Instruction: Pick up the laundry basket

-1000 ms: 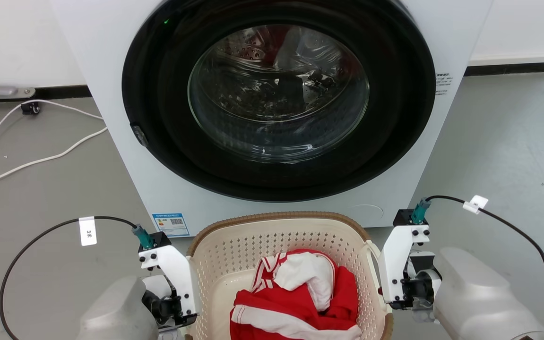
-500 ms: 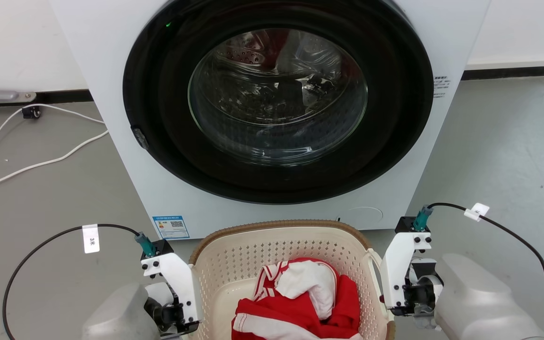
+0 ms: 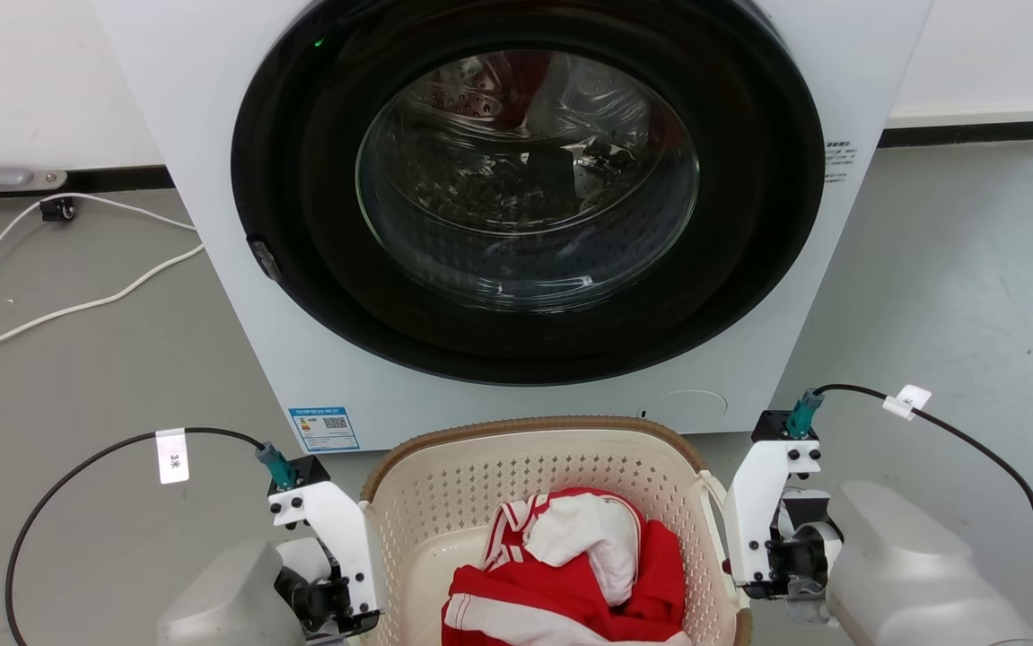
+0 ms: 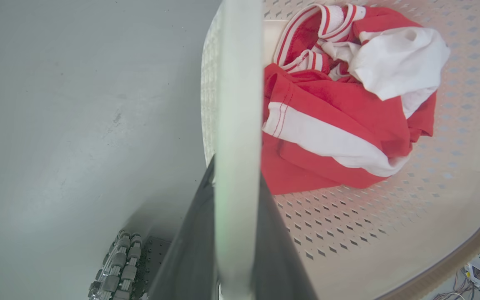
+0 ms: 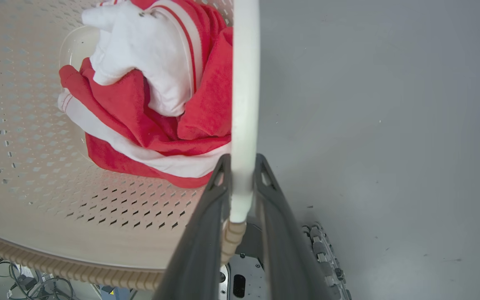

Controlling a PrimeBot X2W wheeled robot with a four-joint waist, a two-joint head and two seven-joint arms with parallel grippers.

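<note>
Cream perforated plastic is forming the walls of the laundry basket [image 3: 480, 480], which is sitting just in front of the white washing machine [image 3: 211, 179], at the bottom middle of the head view, between the two wrists. A brown woven-look rim [image 3: 525, 423] is running round its top, and a crumpled red and white garment [image 3: 570, 583] is lying inside. The left gripper [image 4: 236, 171] is clamping the basket's white left side handle [image 4: 240, 83]: its two dark fingers are pressing against the band from either side, nearly closed, with just the handle between them. The right gripper [image 5: 242, 157] is doing the same on the white right side handle [image 5: 245, 83], fingers drawn in tight on it. Grey floor [image 3: 929, 269] is showing outside the basket in both wrist views; whether the basket's base is touching it cannot be told. The machine's round glass door [image 3: 525, 179] is standing shut, and a white cable [image 3: 76, 305] is trailing over the floor at the left.
</note>
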